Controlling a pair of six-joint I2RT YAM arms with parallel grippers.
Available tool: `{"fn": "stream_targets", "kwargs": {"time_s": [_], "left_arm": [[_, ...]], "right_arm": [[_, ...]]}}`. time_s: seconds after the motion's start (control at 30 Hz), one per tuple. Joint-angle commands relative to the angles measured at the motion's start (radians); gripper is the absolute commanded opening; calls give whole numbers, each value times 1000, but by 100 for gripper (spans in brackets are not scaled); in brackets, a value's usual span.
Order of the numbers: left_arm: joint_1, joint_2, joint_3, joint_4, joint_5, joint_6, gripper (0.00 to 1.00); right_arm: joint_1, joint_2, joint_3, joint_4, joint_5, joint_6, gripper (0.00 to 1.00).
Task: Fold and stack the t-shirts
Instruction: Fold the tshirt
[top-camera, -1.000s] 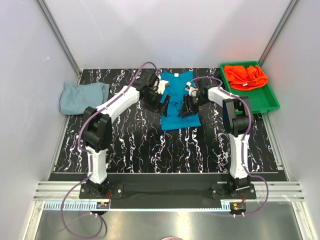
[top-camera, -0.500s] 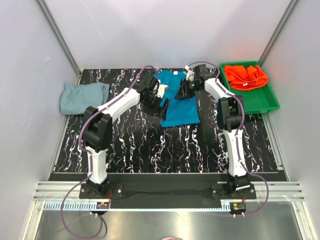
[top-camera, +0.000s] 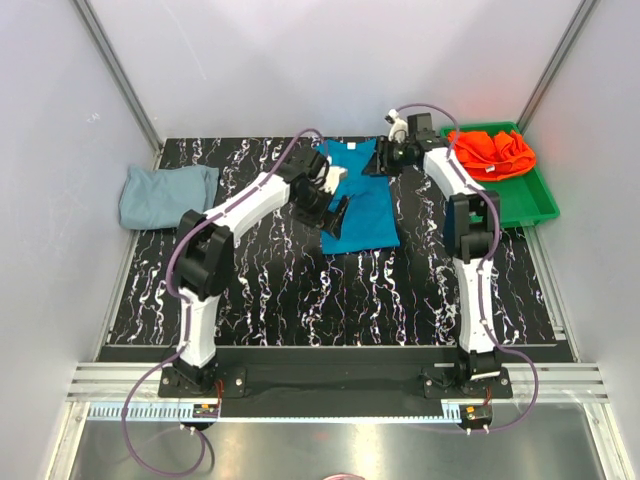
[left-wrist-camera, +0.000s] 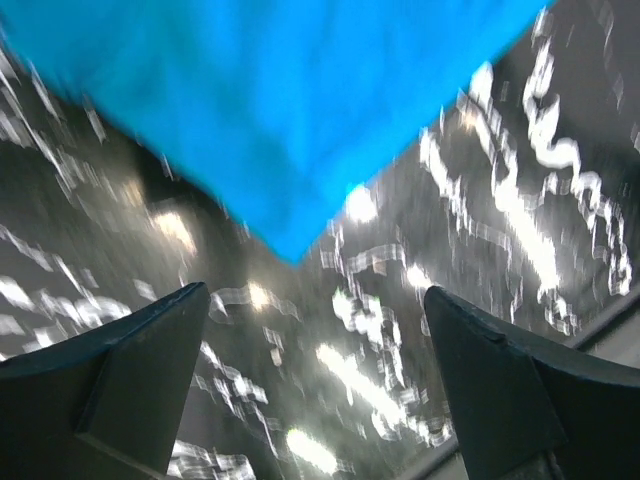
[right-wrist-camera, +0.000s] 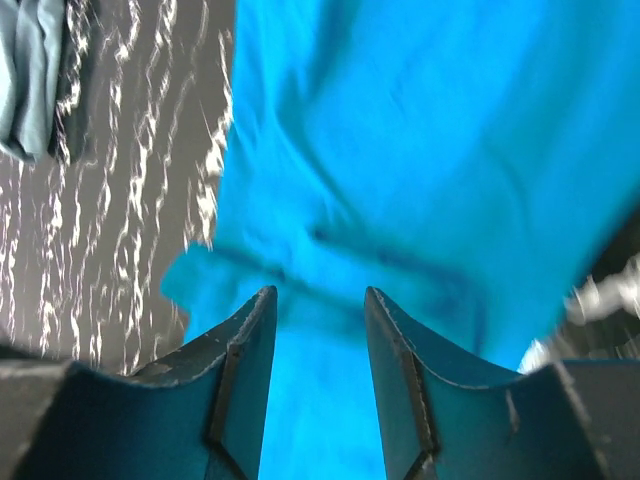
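Note:
The teal-blue t-shirt (top-camera: 360, 200) lies folded lengthwise on the black marbled table, collar end far. My left gripper (top-camera: 338, 216) hovers at its left edge, open wide; in the left wrist view only bare table lies between the fingers (left-wrist-camera: 150, 350), with a corner of the teal-blue t-shirt (left-wrist-camera: 290, 110) just ahead of the left gripper (left-wrist-camera: 315, 330). My right gripper (top-camera: 381, 160) hangs over the shirt's far right end, open. In the right wrist view the right gripper (right-wrist-camera: 318, 305) is above the rumpled teal-blue cloth (right-wrist-camera: 420, 160), gripping none of it.
A pale grey-blue t-shirt (top-camera: 165, 193) lies folded at the table's left edge, also in sight as the grey-blue shirt (right-wrist-camera: 30, 70). A bright orange-red t-shirt (top-camera: 490, 152) sits crumpled in the green tray (top-camera: 530, 208) at the far right, close to my right arm.
My right gripper has swung from the shirt's middle up to its far right end near the tray. The left gripper has stayed at the shirt's left edge and opened wider.

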Motion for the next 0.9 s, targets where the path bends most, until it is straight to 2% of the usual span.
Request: {"fn": "stream_targets", "kwargs": {"time_s": [0.0, 0.1, 0.23, 0.4, 0.57, 0.67, 0.87], "left_arm": [[3, 60, 130, 19, -13, 42, 95], [-6, 106, 185, 18, 59, 33, 93], [-16, 114, 137, 24, 131, 0, 91], [3, 79, 9, 28, 165, -14, 91], [13, 80, -23, 31, 199, -20, 93], [13, 111, 23, 28, 200, -19, 93], [47, 206, 227, 10, 203, 7, 92]], "right_arm": [[-43, -199, -123, 6, -18, -56, 48], [-66, -304, -282, -28, -57, -141, 49], [-78, -420, -473, -69, -77, -234, 50], [-83, -448, -500, -211, -112, -268, 51], [-83, -442, -529, -293, -115, -311, 52], [-84, -430, -553, -289, -106, -322, 52], [-86, -410, -566, -247, -120, -278, 52]]}}
